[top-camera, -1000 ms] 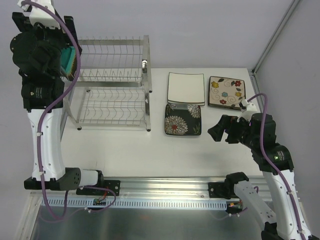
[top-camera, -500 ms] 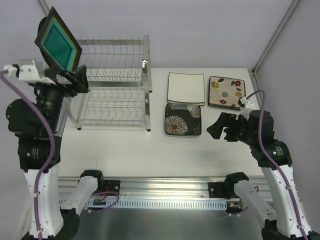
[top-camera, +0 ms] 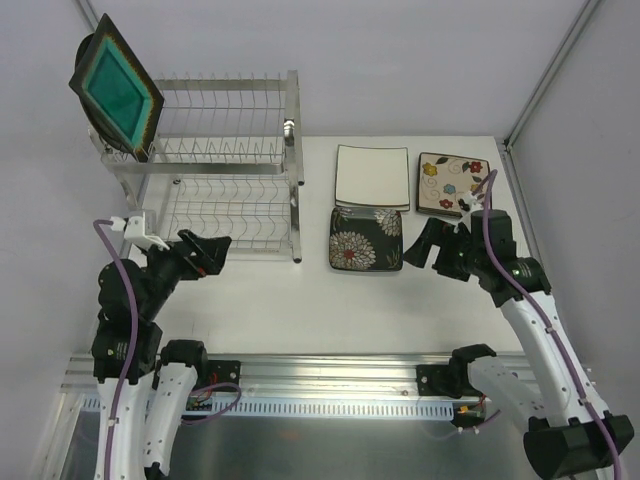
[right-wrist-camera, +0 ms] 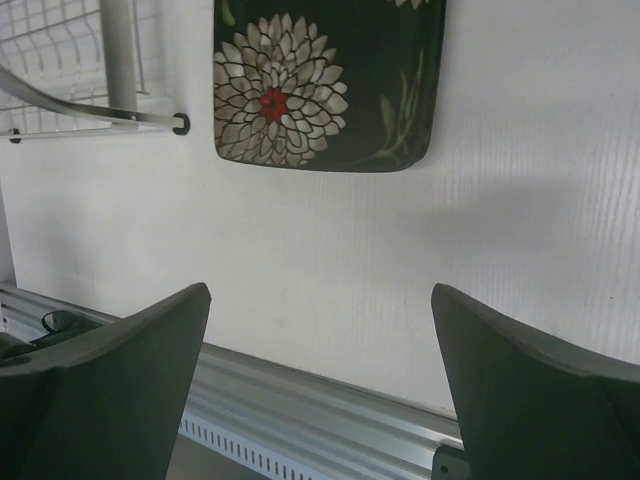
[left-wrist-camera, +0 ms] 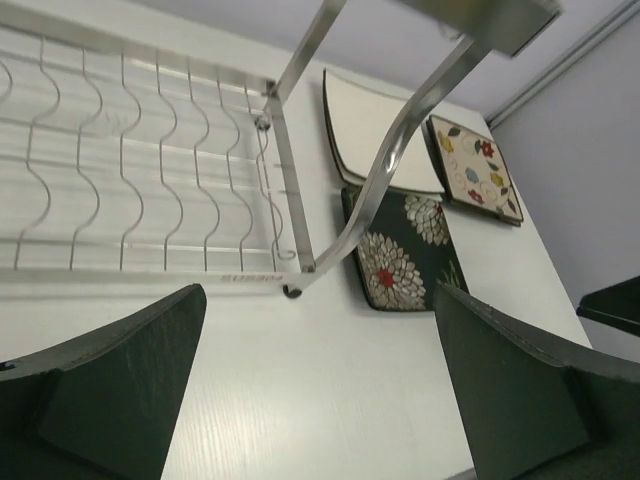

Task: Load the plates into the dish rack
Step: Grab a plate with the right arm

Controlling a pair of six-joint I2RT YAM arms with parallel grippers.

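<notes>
**Left gripper [top-camera: 207, 250]:** Fingers [left-wrist-camera: 110, 385] spread wide, nothing between them. It hangs high over the table [top-camera: 300, 300], clear of the near edge of the dish rack [top-camera: 230, 150], and touches nothing. In the wrist view the gap between the fingers frames bare tabletop, with the lower tier of the rack [left-wrist-camera: 150, 180] and its corner leg beyond.

**Right gripper [top-camera: 423, 246]:** Fingers [right-wrist-camera: 110, 380] likewise fully apart and empty. It sits above the table just beside the right edge of the black chrysanthemum plate [top-camera: 366, 238], which lies at its 9 o'clock. The wrist view shows that plate [right-wrist-camera: 330, 80] flat on the table ahead of the fingers and apart from them, with a foot of the rack [right-wrist-camera: 60, 60] at the left and the aluminium rail [right-wrist-camera: 330, 400] below.

**Plates, top view:**
- Teal-centred plate [top-camera: 118, 95]: stands on edge at the left end of the rack's upper tier, at 11 o'clock from the left gripper. It is tilted and held by no gripper. A dark curved rim shows behind it; what this belongs to cannot be told.
- White plate [top-camera: 372, 176]: flat on the table at 11 o'clock from the right gripper. Its near edge meets the far edge of the black plate.
- Flowered cream plate [top-camera: 452, 184]: flat at 1 o'clock from the right gripper, just beside the white plate.

**Rack:** Stands at the far left of the table, to the 9 o'clock side of the three flat plates. No plate shows on its lower tier.
</notes>
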